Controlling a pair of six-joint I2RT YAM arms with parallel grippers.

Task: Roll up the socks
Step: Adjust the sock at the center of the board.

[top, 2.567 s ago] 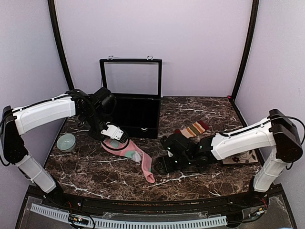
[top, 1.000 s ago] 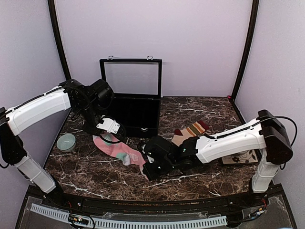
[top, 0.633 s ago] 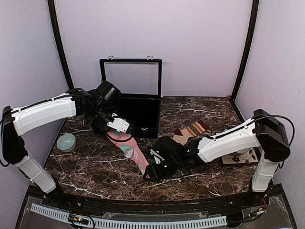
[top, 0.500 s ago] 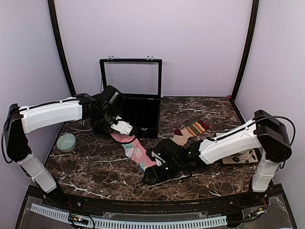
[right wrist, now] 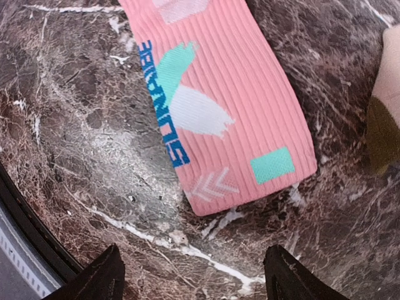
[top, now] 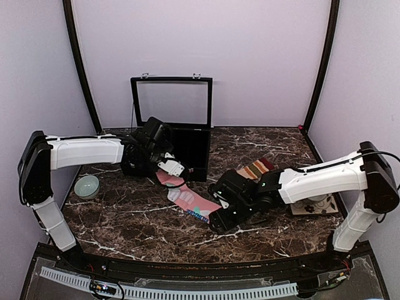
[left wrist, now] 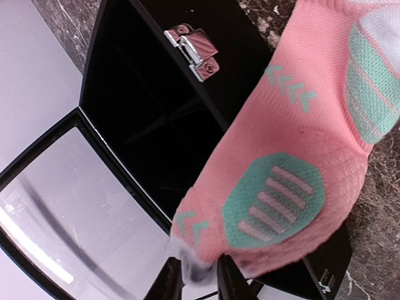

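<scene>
The pink sock (top: 187, 197) with mint patches is stretched out with its toe end lifted off the marble, running from the case front toward the near right. My left gripper (top: 170, 170) holds its grey toe end. In the left wrist view the left gripper (left wrist: 199, 278) has its two fingers close together with the grey toe of the pink sock (left wrist: 294, 162) pinched between them. My right gripper (top: 219, 222) hovers just past the cuff end. The right wrist view shows the right gripper (right wrist: 197, 278) wide open over bare marble, short of the ribbed cuff of the pink sock (right wrist: 225, 106). The tan striped sock (top: 253, 170) lies behind the right arm.
An open black case (top: 181, 150) with its lid upright stands at the back, right behind the left gripper. A pale green bowl (top: 87, 185) sits at the left. A patterned card (top: 312, 206) lies under the right arm. The tan sock's edge (right wrist: 387, 94) shows beside the cuff.
The left gripper carried the toe end right, toward the case, pulling the pink sock straight. The right gripper stayed open and shifted only slightly.
</scene>
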